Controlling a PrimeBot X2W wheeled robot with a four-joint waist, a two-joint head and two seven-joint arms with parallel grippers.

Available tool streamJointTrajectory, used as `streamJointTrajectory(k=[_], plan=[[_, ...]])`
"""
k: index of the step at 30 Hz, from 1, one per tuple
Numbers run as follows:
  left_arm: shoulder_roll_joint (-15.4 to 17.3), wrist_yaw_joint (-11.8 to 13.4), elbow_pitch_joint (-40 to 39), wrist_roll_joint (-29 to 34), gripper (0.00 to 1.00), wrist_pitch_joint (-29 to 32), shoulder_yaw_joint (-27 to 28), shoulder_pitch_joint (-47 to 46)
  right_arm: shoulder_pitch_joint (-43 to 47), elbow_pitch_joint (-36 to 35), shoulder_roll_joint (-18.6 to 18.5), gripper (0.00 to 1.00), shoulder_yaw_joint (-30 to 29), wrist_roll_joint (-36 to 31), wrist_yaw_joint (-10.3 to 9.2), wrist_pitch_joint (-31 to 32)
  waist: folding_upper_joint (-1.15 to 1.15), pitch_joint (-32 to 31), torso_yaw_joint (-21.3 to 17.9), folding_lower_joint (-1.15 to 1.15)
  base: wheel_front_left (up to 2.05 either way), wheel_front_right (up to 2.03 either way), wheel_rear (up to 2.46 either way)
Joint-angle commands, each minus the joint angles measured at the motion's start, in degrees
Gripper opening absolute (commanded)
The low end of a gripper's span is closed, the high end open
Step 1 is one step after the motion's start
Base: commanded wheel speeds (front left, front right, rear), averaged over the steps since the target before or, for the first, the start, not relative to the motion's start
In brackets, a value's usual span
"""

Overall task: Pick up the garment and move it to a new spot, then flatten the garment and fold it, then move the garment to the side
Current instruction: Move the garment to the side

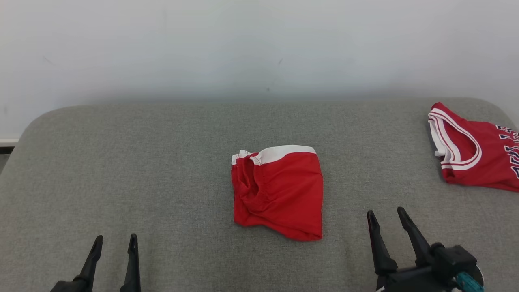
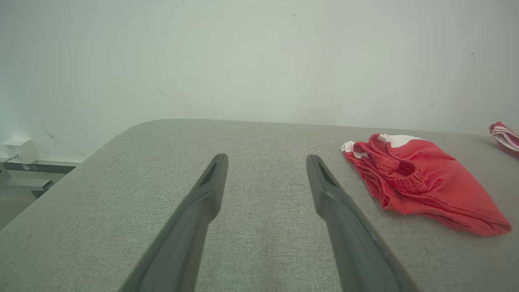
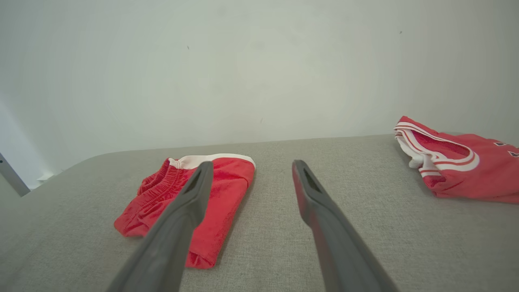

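Note:
The garment (image 1: 279, 190), red shorts with a white band along the far edge, lies folded in the middle of the grey cushioned surface (image 1: 162, 170). The left wrist view has the garment (image 2: 421, 182) to the right of my fingers; the right wrist view has the garment (image 3: 194, 198) partly behind my left finger. My left gripper (image 1: 115, 240) rests open at the lower left, well away from the shorts. My right gripper (image 1: 386, 213) stands open at the lower right, a little to the right of the shorts. Nothing is between either pair of fingers.
A red jersey (image 1: 474, 150) with white trim and lettering lies at the surface's far right edge, also seen as the jersey (image 3: 454, 166) in the right wrist view. A pale wall (image 1: 259, 48) stands behind the surface. A small white box (image 2: 20, 149) sits off the left side.

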Motion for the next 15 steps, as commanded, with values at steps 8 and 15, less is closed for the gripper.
streamJointTrajectory(k=[8,15], plan=[[-0.2,0.0,0.2,-0.1,1.00,-0.1,-1.0,-1.9,-12.4,6.7,-0.2,1.00,1.1,-1.3,-0.15,4.9,0.00,1.8,2.5,0.00,0.00,0.00,0.00],[-0.7,-0.1,0.6,-0.6,1.00,-0.1,-2.3,-3.7,-24.2,18.6,0.7,1.00,0.5,-3.0,-0.15,9.8,0.00,4.3,5.8,0.00,0.00,0.00,0.00]])
